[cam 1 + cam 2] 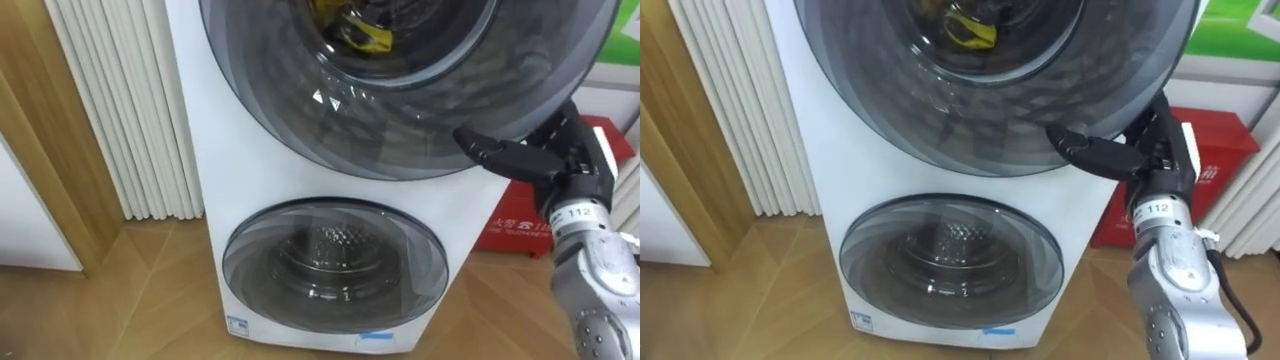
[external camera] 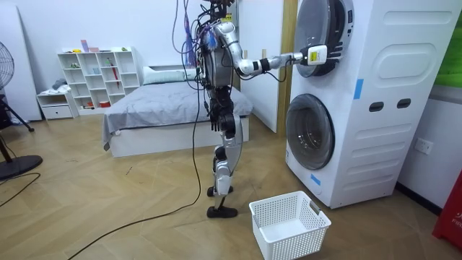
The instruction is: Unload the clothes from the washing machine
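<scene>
My right robot hand (image 1: 565, 165) reaches up, arm outstretched, to the upper door's (image 1: 300, 120) rim; I can't tell whether it grips. Yellow cloth (image 1: 365, 38) lies bunched behind the glass.

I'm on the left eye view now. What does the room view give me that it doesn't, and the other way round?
Room view adds: the robot standing before the washer with its right arm stretched to the upper door, a white basket on the floor near its feet, and a bed behind it.
Left eye view adds: yellow cloth behind the upper door's glass, and the drum behind the lower door.
Shared: the washer, both doors, and the right robot hand at the upper door's rim.
</scene>
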Available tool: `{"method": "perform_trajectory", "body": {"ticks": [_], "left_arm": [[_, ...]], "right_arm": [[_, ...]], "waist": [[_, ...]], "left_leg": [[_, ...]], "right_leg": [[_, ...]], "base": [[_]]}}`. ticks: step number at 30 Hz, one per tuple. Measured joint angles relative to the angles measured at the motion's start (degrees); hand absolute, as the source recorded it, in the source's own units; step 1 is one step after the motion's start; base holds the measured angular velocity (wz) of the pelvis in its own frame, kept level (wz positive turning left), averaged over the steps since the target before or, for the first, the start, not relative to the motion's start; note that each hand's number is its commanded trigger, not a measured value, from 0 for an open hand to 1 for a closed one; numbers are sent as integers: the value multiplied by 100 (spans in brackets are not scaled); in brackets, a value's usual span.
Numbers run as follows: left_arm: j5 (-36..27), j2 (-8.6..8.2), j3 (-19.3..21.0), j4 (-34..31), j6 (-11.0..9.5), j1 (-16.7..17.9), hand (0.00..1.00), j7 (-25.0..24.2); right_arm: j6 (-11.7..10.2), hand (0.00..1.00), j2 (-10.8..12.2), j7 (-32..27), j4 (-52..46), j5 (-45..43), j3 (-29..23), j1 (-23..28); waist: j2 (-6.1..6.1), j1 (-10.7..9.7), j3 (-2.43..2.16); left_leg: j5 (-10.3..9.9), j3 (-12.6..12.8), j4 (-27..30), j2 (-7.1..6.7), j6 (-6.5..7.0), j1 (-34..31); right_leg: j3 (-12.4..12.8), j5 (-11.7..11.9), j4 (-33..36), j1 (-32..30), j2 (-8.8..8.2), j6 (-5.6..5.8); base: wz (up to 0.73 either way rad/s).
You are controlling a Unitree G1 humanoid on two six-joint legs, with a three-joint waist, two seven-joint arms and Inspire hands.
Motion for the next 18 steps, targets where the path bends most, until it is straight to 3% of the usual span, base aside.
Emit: {"method": "perform_trajectory", "body": {"ticks": [3,10,15,18], "left_arm": [[-6,0,-3,17,3,5,0,0],[-1,8,-14,19,3,38,0,0],[73,7,-9,-42,-9,51,0,0],[121,25,-4,-33,-50,17,0,0]], "right_arm": [[0,0,0,3,-1,106,2,-2],[0,0,-3,-68,-43,298,4,-2],[48,0,-4,-73,-334,457,-1,-1],[146,0,-48,-82,-621,549,-14,-2]], "waist": [[14,13,23],[32,73,15],[135,60,-47],[196,68,-57]], "left_leg": [[-1,-2,2,4,0,-36],[0,13,12,-7,0,-53],[1,14,9,-6,0,-69],[3,36,-5,-7,-2,-48]], "right_leg": [[-1,0,38,-49,4,0],[-15,0,40,-75,7,0],[19,0,39,-127,8,0],[48,0,38,-125,16,0]], "base": [[0],[0],[-2],[-8]]}}
